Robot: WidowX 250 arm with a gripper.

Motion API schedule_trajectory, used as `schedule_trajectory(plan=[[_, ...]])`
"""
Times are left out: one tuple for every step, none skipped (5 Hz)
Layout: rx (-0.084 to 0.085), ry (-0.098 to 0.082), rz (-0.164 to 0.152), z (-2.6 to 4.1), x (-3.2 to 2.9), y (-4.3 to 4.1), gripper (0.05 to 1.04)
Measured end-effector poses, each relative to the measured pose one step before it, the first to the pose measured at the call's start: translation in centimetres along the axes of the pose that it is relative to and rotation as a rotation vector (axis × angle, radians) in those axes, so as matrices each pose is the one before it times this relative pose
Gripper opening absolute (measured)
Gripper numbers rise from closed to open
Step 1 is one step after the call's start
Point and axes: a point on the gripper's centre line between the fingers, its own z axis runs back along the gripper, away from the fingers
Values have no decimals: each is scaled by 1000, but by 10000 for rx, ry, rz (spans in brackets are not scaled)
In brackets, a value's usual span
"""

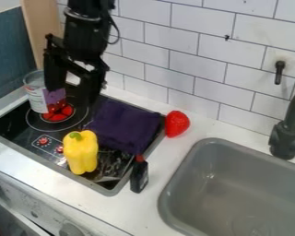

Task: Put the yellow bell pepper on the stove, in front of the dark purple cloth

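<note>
The black gripper (73,91) hangs over the back left of the stove (116,186), its fingers spread apart with nothing visible between them. A metal can (35,94) with a printed label stands upright by the red burner, just left of the gripper and partly behind its left finger. To the gripper's lower right, a dark purple cloth (122,124) lies bunched on the stove. The yellow bell pepper (81,152) is at the stove's front, near the cloth.
A red strawberry (176,123) rests on the counter right of the cloth. By the stove's right edge is a small black bottle (138,175) with a red cap. The grey sink (202,182) and dark faucet (285,138) are at the right. A tiled wall (193,73) rises behind.
</note>
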Motion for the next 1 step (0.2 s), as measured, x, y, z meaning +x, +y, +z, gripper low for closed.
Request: schedule_trajectory(plan=[[-666,61,361,-1609,747,2351,1003]])
